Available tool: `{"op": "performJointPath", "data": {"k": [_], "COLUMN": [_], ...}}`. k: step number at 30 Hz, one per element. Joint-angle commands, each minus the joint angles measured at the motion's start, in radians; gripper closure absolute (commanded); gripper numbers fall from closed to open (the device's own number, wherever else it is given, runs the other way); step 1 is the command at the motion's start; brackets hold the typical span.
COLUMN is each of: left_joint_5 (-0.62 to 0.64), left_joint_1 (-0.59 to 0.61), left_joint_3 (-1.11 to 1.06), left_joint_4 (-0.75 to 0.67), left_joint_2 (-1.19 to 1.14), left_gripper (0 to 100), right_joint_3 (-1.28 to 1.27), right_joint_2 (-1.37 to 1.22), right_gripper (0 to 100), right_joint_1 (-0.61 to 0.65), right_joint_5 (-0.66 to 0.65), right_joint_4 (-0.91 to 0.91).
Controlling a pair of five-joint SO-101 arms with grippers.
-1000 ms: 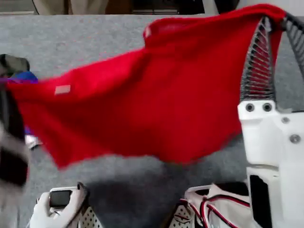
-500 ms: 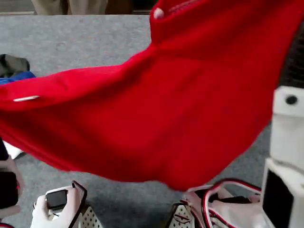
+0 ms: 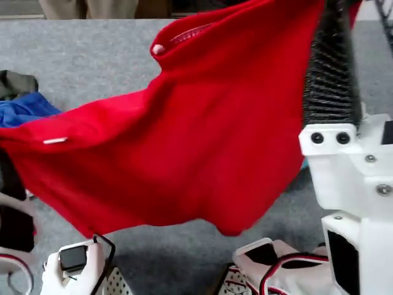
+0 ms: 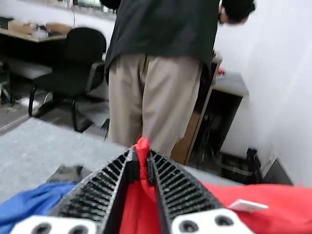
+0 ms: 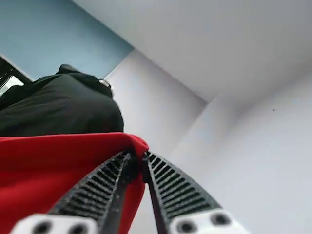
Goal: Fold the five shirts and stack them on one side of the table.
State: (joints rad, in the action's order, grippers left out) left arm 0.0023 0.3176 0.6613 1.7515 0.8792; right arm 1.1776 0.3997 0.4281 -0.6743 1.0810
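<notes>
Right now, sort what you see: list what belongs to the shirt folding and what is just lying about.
Job in hand:
red shirt, pinched by the left hand and the right hand, held above the table
blue shirt on the table
dark green garment beside it, probably another shirt

Lying about:
black office chair in the room behind
dark cabinet by the wall

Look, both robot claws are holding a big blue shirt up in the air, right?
Almost. The shirt held up is red, not blue: the high view shows the red shirt spread in the air, pinched by the left gripper and the right gripper. The blue shirt lies on the table.
</notes>
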Motion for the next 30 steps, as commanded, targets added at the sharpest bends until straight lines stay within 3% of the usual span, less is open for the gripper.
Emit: {"op": "performJointPath", "data": {"k": [1, 9, 15, 22, 27, 30], "left_joint_5": [-0.043, -0.074, -0.028, 0.075, 0.152, 0.187], "left_joint_1": [0.009, 0.011, 0.014, 0.011, 0.011, 0.011], "left_joint_3": [-0.206, -0.703, -1.048, -1.241, -1.229, -1.149], "left_joint_4": [0.009, -0.043, -0.454, -1.023, -1.364, -1.485], "left_joint_2": [0.110, 0.269, 0.225, 0.030, -0.269, -0.463], "left_gripper": [98, 98, 98, 98, 98, 98], "right_joint_3": [0.013, -0.045, -0.274, -0.631, -0.828, -0.857], "right_joint_2": [0.007, -0.010, -0.067, -0.228, -0.364, -0.478], "right_gripper": [99.3, 99.4, 99.4, 99.4, 99.4, 99.4], "right_joint_1": [0.015, 0.015, -0.028, -0.153, -0.170, -0.170], "right_joint_5": [-0.012, -0.011, 0.106, 0.259, 0.310, 0.330], "right_joint_4": [0.055, 0.204, 0.189, -0.233, -0.545, -0.710]}}
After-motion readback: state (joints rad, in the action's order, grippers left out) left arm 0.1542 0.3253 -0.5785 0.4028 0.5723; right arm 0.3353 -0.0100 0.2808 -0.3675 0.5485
